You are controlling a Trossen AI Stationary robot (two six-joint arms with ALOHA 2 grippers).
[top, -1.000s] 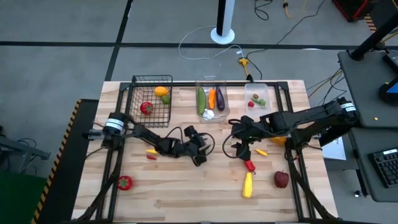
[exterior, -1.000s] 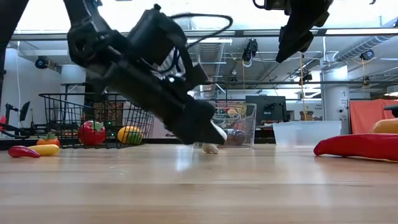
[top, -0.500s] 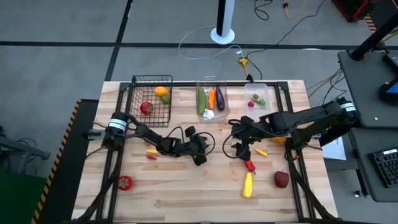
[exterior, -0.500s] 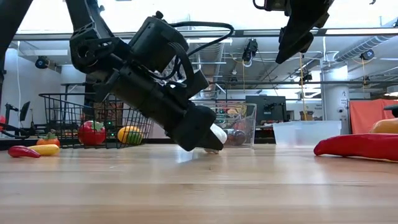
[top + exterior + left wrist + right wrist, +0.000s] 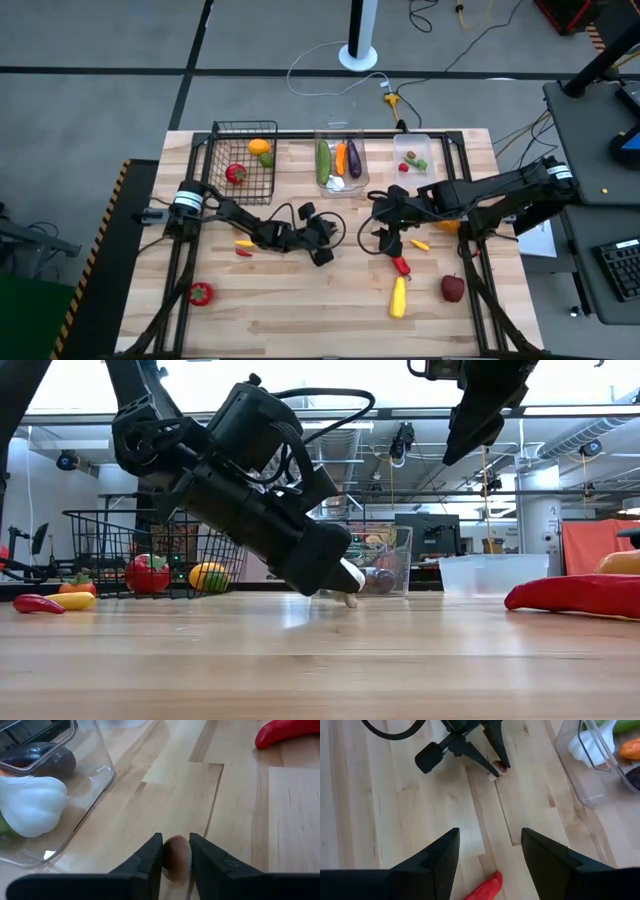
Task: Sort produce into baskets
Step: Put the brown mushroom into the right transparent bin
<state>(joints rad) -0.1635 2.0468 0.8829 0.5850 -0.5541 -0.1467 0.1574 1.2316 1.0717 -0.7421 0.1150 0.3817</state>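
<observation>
While the left gripper [image 5: 176,857] is clamped on a small brownish piece, perhaps a mushroom [image 5: 176,860], low over the table [image 5: 300,300], it should lift straight before heading to the clear bin [image 5: 338,165]. The right gripper [image 5: 392,243] hovers with fingers apart above the red pepper [image 5: 402,266].

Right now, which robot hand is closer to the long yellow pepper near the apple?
The right. The right gripper hangs open just above the yellow pepper, with a red pepper between them. The left gripper is farther off, toward the table's middle.
</observation>
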